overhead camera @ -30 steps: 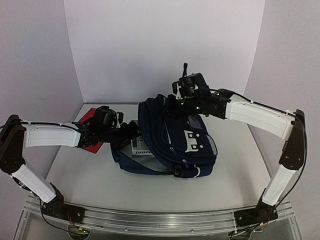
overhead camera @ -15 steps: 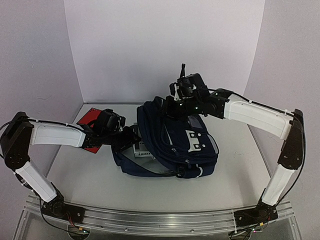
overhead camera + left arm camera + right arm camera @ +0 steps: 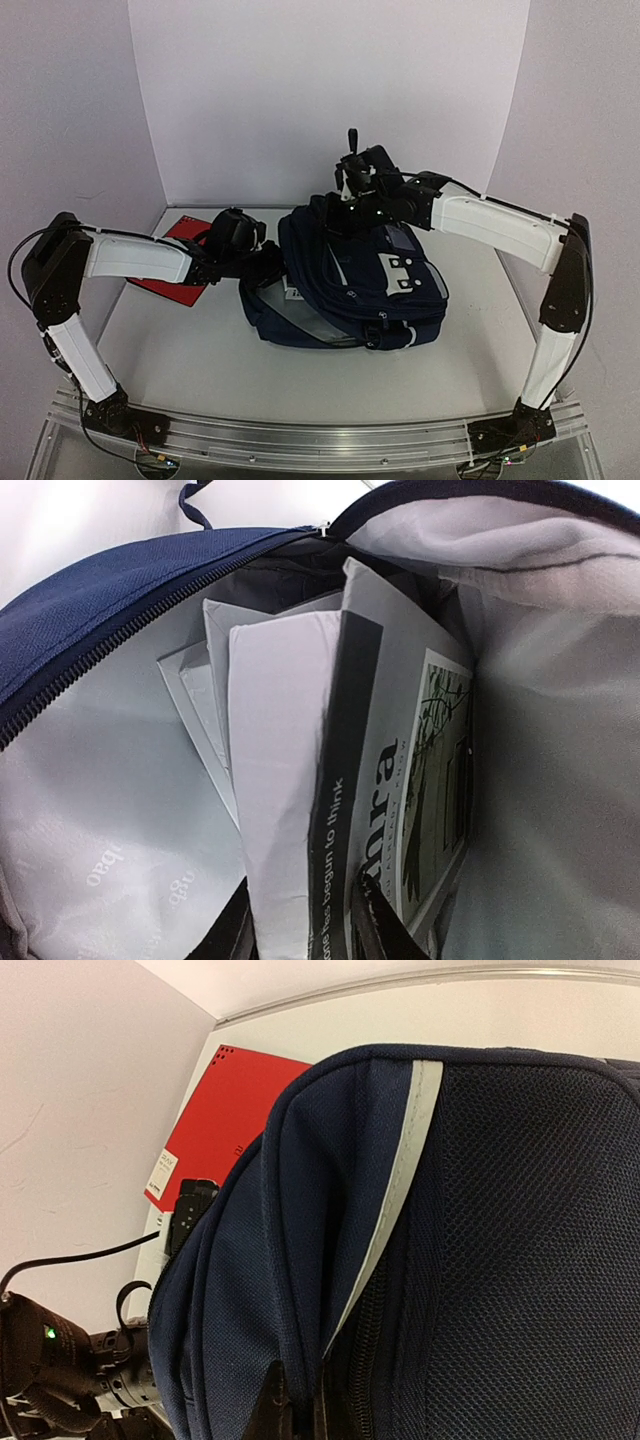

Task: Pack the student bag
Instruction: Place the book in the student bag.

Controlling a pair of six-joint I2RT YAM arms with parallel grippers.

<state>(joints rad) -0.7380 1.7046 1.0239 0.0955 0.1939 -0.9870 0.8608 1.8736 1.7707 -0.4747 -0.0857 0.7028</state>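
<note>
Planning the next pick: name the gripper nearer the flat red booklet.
Left. Left gripper is inside the navy fabric backpack, beside the flat red booklet; right gripper pinches its far edge.

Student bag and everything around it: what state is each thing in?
student bag: lying down, main compartment unzipped
books: inside the bag
red notebook: flat, outside the bag
left gripper: inside the bag, shut on a book
right gripper: shut on the bag's top edge

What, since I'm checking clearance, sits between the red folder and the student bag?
The left gripper and its black wrist span that gap, reaching past the red folder into the open student bag; the top view shows it.
</note>
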